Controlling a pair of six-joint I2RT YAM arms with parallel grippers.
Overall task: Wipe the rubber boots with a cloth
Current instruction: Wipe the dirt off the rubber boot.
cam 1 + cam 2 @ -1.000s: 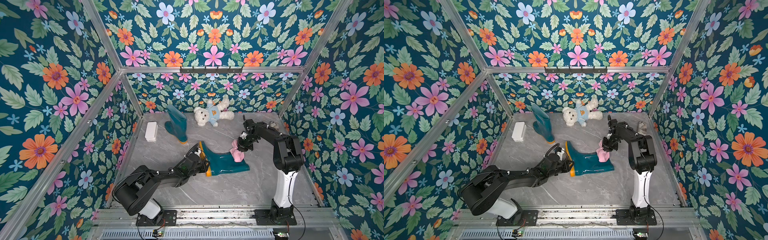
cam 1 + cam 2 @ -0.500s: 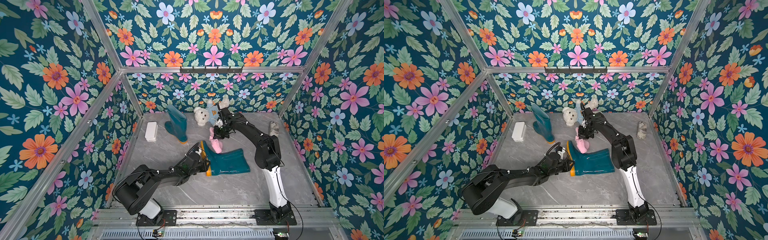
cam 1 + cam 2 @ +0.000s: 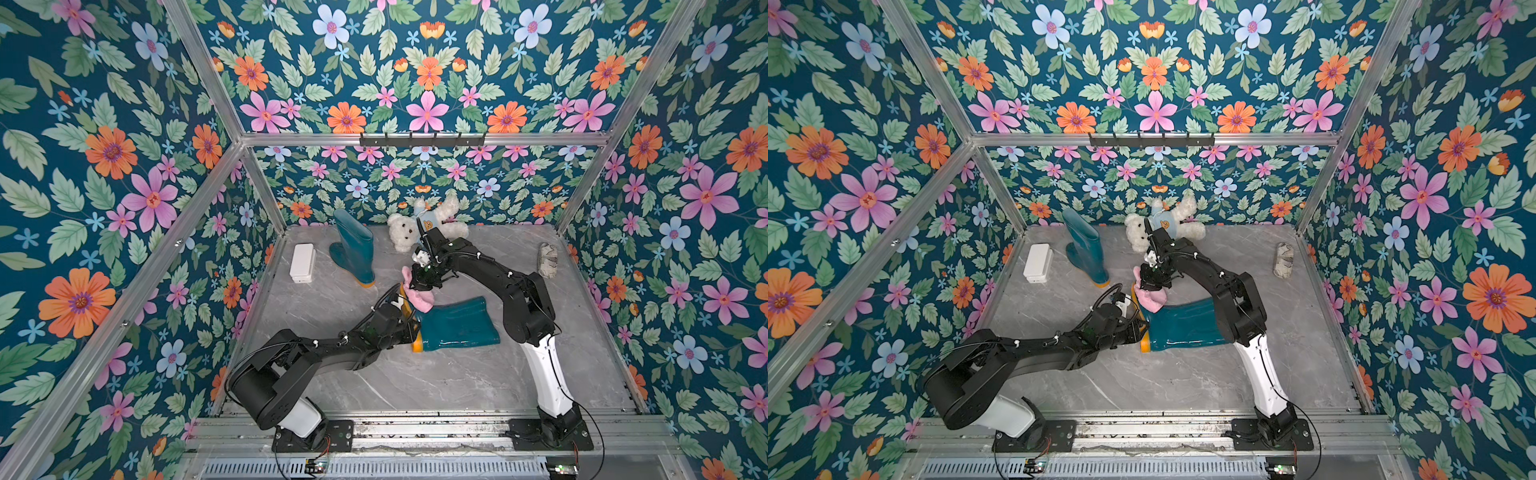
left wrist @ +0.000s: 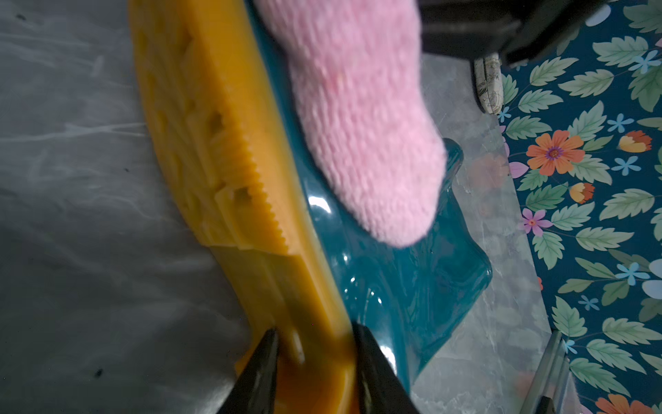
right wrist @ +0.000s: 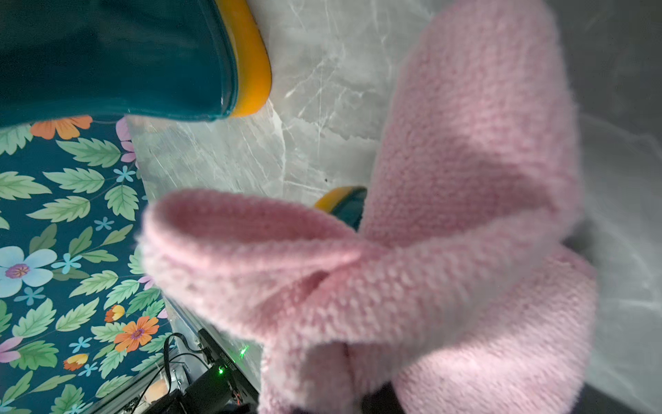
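Lying boot: on its side on the bench, yellow-orange sole facing the left arm, shaft mouth facing the opposite way.

Cloth: pink, bunched, pressed on the teal foot of the lying boot just beside the sole.

Right gripper: directly above the lying boot's toe end, jaws closed tight, pinching the cloth from above.

Left gripper: at the lying boot's heel end, jaws partly closed, one finger on each face of the sole, clamping it.

Standing boot: upright, apart from the lying boot, beyond its toe.

Teddy bear: farther beyond the lying boot's toe, at the back wall.

White box: well apart from the lying boot, past the standing boot.

Rag bundle: well apart, off the lying boot's shaft-mouth side.
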